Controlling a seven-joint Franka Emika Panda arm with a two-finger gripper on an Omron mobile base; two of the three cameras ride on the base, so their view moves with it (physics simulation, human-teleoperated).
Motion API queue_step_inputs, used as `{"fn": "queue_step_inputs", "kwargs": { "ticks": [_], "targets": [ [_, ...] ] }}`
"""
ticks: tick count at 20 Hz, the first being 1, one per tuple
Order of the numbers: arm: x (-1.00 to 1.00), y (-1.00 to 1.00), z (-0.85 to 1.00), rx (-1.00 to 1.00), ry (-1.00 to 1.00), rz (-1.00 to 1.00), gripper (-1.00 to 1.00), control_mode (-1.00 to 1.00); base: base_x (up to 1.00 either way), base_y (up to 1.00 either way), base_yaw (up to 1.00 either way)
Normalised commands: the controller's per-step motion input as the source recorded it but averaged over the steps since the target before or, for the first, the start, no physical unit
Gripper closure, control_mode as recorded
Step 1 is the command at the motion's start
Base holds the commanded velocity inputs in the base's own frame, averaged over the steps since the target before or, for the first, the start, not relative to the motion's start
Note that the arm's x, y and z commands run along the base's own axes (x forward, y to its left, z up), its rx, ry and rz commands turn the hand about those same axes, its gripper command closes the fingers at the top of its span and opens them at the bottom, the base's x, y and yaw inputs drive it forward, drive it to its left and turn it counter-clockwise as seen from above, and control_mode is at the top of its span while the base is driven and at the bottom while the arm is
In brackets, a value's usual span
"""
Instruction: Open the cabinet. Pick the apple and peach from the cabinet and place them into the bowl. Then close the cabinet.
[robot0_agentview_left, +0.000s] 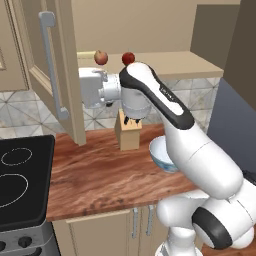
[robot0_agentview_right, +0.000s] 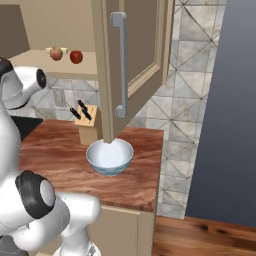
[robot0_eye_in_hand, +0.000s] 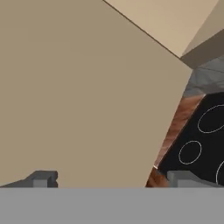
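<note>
Nearest the base, the wooden counter (robot0_agentview_left: 100, 175) carries the bowl (robot0_agentview_right: 110, 157), a round white vessel with a pale blue pattern outside; it stands upright, mouth up, and its inside is bare white. Just behind the bowl, against the tiled wall (robot0_agentview_right: 187, 60), stands a knife block (robot0_agentview_right: 86, 122) with dark knife handles rising from its slanted top. To the left of the counter lies a black cooktop (robot0_agentview_left: 22, 180) marked with white burner rings. Low cabinet doors (robot0_agentview_left: 95, 232) with short handles sit under the counter, and a dark grey panel (robot0_agentview_right: 230, 110) stands at its right end, above a wooden floor (robot0_agentview_right: 200, 240).

Above the counter, the cabinet (robot0_agentview_left: 60, 65) is open: both beige doors are swung out toward the cameras, each with a long grey bar handle (robot0_agentview_right: 120, 65) whose long axis runs vertically. On the open cabinet shelf (robot0_agentview_left: 180, 64) sit the peach (robot0_agentview_left: 101, 57) and, just to its right and apart from it, the apple (robot0_agentview_left: 128, 58), both upright.

In the hand view the gripper (robot0_eye_in_hand: 113, 179) has its two dark fingertips (robot0_eye_in_hand: 41, 178) spread wide with nothing between them, facing a plain beige door surface (robot0_eye_in_hand: 78, 87) close ahead.
</note>
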Motion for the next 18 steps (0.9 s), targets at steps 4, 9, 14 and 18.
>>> {"fn": "queue_step_inputs", "kwargs": {
  "ticks": [4,9,14,18],
  "targets": [
    [-0.07,-0.78,0.36,-0.32,-0.14,-0.01,-1.0,-1.0,0.0,0.0,0.0],
    [-0.03,-0.91,0.3,-0.32,-0.17,-0.04,-1.0,-1.0,0.0,0.0,0.0],
    [0.0,-0.91,0.02,-0.27,-0.23,-0.07,-1.0,-1.0,0.0,0.0,0.0],
    [0.09,-0.53,0.0,-0.18,-0.43,-0.01,-1.0,-1.0,0.0,0.0,0.0]
  ]
}}
